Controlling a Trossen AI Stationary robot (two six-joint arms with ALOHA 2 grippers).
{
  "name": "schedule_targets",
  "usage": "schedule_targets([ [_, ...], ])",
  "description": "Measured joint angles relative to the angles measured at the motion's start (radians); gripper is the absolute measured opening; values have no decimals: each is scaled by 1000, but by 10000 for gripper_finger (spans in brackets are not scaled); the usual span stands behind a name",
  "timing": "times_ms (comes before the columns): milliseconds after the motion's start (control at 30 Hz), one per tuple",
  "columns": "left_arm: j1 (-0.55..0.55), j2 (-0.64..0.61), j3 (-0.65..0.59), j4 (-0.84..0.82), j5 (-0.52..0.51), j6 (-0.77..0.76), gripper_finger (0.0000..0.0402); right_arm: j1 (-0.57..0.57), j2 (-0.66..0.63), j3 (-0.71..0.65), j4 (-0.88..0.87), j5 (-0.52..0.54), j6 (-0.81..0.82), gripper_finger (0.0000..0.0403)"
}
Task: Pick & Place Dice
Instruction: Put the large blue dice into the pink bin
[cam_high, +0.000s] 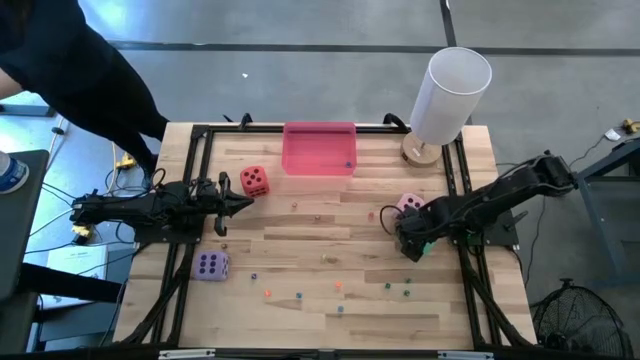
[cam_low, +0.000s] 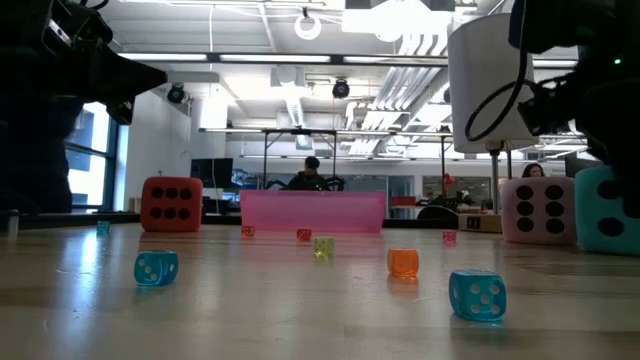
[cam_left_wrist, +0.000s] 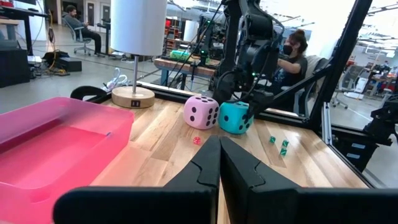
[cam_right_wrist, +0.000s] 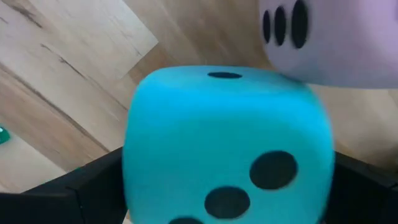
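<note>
The right gripper (cam_high: 410, 243) stands wide, its fingers (cam_right_wrist: 93, 186) on either side of the teal die (cam_right_wrist: 227, 143) on the bench (cam_high: 300, 250), just beside the pink die (cam_high: 409, 203). The left gripper (cam_high: 243, 201) is clenched and empty, near the red die (cam_high: 254, 180). The purple die (cam_high: 211, 265) sits near the left arm. Farther back, the pink tray (cam_high: 319, 148) holds one tiny cube.

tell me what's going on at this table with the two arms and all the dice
The right gripper is down at the table's right side with its open fingers straddling the soft teal die, which sits against the soft pink die; it doesn't look lifted yet. The left gripper waits shut beside the soft red die. The soft purple die and many tiny coloured dice lie loose on the wooden table. The pink rectangular tray at the far edge looks nearly empty.
</note>
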Motion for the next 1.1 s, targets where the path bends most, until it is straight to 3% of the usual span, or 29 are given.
schedule_targets([
  [367,0,0,0,0,0,0,0,27,0,-20,57,13,-83,400],
  [700,0,0,0,0,0,0,0,63,0,-20,324,32,-89,362],
  [867,0,0,0,0,0,0,0,62,0,-20,535,93,-157,363],
  [1100,0,0,0,0,0,0,0,-6,0,-19,976,92,-482,382],
])
